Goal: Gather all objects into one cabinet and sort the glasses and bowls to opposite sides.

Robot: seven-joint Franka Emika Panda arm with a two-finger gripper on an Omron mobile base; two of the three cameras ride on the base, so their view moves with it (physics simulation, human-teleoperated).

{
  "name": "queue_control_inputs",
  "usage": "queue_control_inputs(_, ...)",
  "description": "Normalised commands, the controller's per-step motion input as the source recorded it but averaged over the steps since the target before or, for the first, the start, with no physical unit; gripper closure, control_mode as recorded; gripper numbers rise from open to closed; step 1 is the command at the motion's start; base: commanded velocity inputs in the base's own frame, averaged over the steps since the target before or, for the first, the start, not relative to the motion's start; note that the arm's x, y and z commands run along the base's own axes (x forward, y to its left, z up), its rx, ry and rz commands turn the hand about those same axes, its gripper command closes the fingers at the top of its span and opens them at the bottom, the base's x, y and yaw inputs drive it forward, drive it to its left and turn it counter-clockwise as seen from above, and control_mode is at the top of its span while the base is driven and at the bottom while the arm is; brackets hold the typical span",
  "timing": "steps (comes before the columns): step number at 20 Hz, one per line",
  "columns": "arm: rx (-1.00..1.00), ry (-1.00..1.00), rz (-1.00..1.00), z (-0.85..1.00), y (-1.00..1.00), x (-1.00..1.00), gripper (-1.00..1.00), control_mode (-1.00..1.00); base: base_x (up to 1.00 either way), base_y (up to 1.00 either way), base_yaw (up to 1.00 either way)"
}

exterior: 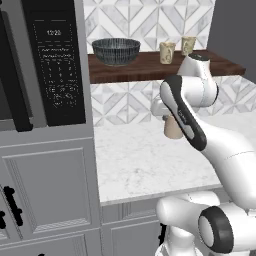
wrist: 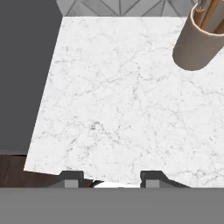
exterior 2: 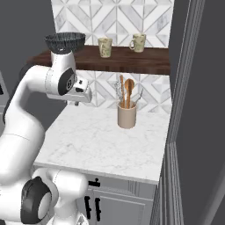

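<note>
On the dark brown shelf board [exterior: 150, 70] [exterior 2: 132, 59] a wide dark ribbed bowl [exterior: 116, 50] [exterior 2: 65, 41] stands at the left end. Two cream cups stand to its right: one cup [exterior: 167, 51] [exterior 2: 105, 47] near the middle, the other cup [exterior: 188, 45] [exterior 2: 138, 42], with a handle, further right. The larger grey mug is out of view. My gripper [exterior 2: 75, 103] [wrist: 111, 177] hangs below the shelf over the white marble counter [wrist: 122, 100], pointing down. It is open, and nothing sits between its fingertips [wrist: 72, 177].
A beige crock of wooden spoons [exterior 2: 127, 115] [wrist: 197, 43] stands on the counter near the tiled wall, half hidden by my arm in the left base view. A black microwave [exterior: 55, 60] sits in the tall grey unit on the left. A dark wall [exterior 2: 197, 110] bounds the right.
</note>
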Motion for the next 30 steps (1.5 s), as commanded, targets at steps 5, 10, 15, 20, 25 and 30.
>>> queue_control_inputs(5, 0.0, -0.17, 0.01, 0.44, 0.0, -0.63, -1.0, -1.0, 0.0, 0.0, 0.0)
queue_control_inputs(10, -0.01, -0.26, 0.0, 0.89, 0.0, -0.99, -1.0, -1.0, 0.0, 0.0, 0.0)
queue_control_inputs(15, -0.03, -0.2, 0.0, 0.69, 0.02, -0.79, -1.0, -1.0, 0.0, 0.0, 0.0)
queue_control_inputs(20, 0.0, -0.08, 0.0, 0.07, 0.09, -0.24, -1.0, 1.0, -0.33, 0.33, 0.11)
queue_control_inputs(25, 0.0, 0.0, 0.0, 0.0, 0.0, 0.0, -1.0, 1.0, -0.7, 0.94, 0.5)
queue_control_inputs(30, 0.0, 0.0, 0.0, 0.0, 0.0, 0.0, -1.0, 1.0, -0.43, 0.97, 0.85)
